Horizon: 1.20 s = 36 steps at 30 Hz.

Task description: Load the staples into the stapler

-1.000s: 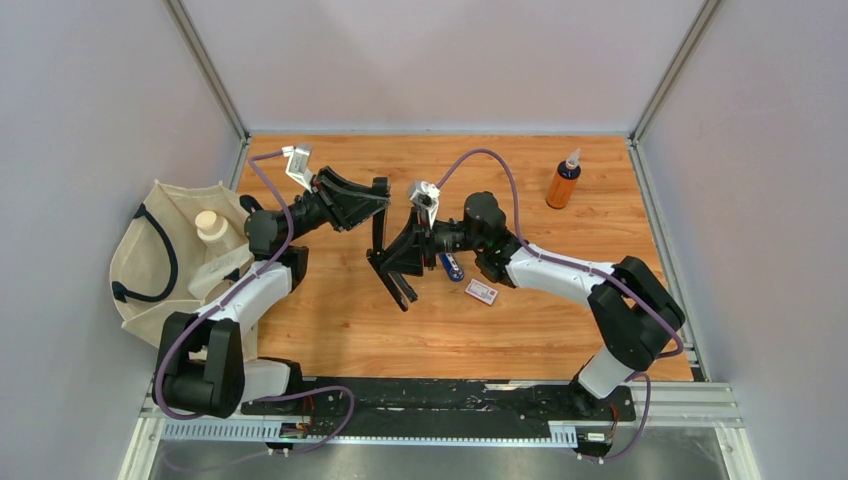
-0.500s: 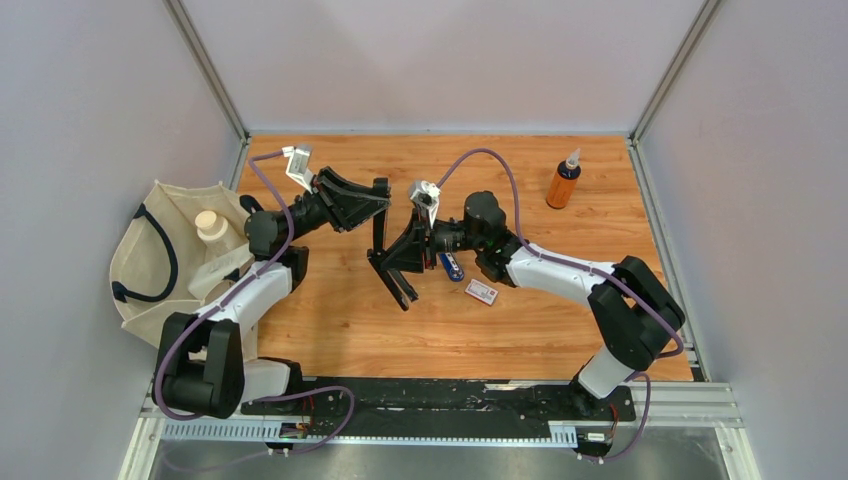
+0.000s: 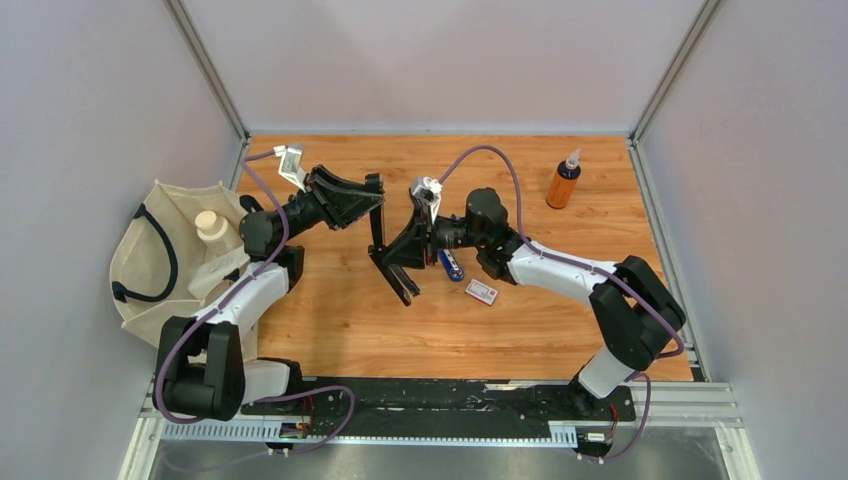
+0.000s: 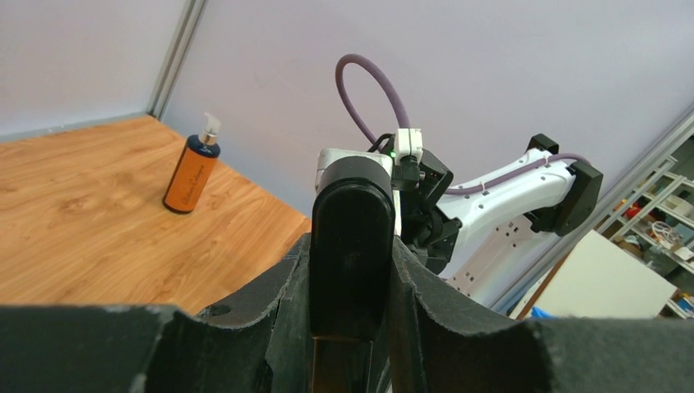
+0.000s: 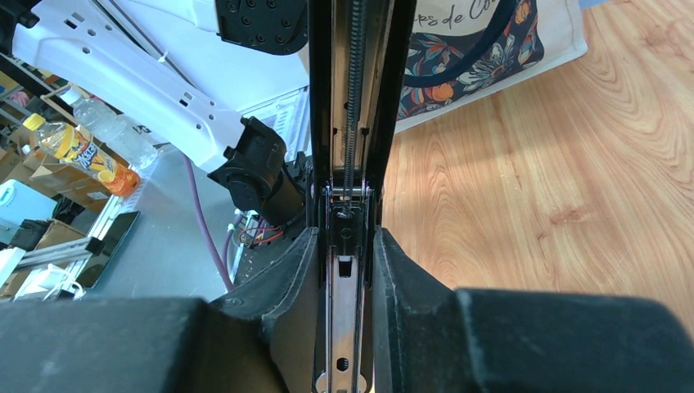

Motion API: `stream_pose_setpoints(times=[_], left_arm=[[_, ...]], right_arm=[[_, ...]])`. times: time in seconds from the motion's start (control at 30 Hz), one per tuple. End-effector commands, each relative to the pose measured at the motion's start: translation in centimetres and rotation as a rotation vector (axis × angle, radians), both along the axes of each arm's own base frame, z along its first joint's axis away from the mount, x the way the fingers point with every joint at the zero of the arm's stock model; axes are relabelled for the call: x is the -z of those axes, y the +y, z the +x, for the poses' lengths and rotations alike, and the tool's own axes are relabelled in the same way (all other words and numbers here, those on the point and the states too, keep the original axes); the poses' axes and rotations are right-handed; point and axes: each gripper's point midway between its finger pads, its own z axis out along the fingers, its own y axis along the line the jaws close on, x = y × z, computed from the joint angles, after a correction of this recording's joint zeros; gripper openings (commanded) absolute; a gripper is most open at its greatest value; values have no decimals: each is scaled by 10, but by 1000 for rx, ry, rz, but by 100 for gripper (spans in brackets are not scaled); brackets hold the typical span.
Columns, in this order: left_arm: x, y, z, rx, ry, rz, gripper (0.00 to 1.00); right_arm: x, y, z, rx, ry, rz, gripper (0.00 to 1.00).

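Wood-grain tabletop [image 3: 350,330] between pale grey walls was your work surface. The staples box [image 3: 481,292], white with a red-pink label, lay flat on it, just right of centre and free of both grippers. I could not make out any loose staple strip.

You had the black stapler [image 3: 398,283] lifted off the wood and hinged open between the two arms, left of the box. Your right gripper [image 3: 388,258] was clamped on the lower arm; in the right wrist view its fingers [image 5: 286,278] pressed both sides of the open channel of the stapler [image 5: 348,123], with the spring showing. Your left gripper [image 3: 374,198] was closed on the upper end, and the left wrist view showed the rounded black tip [image 4: 352,237] pinched between its fingers [image 4: 282,319].

A small blue item [image 3: 451,265] lay between the stapler and the box. An orange bottle [image 3: 563,183] stood well apart at the far right. A cream tote bag [image 3: 160,270] sat off the left edge, with a cream-capped bottle [image 3: 210,225] inside it.
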Motion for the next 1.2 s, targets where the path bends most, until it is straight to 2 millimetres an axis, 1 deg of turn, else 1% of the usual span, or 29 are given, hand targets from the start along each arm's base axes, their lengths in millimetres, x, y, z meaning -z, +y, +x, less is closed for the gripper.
stream_pose_setpoints(times=[0.0,0.2,0.37,0.53,0.6,0.67,0.77,0.87,1.03,1.17], left_arm=[[-34,17,-5,-78,-125,-75,1],[-35,26,-2,-114,-121,-82,5],[-32,33,1,-147,-113,-80,14],[-23,36,4,-171,-89,-58,34],[-21,36,3,-174,-84,-48,46],[-15,36,7,-185,-59,-22,55],[-10,37,7,-200,-58,7,66],[-7,38,5,-210,-68,25,73],[-2,44,11,-248,-54,68,75],[19,48,22,-298,8,168,75]], right_arm=[[-35,-7,11,54,-70,58,0],[-42,-17,24,119,-68,82,0],[-48,-25,36,183,-67,94,0],[-53,-31,42,220,-74,101,0],[-55,-32,43,230,-76,103,0],[-54,-33,46,246,-74,94,0],[-54,-34,49,266,-78,83,0],[-54,-35,52,281,-84,67,0],[-50,-37,60,326,-88,37,0],[-46,-39,68,371,-79,13,0]])
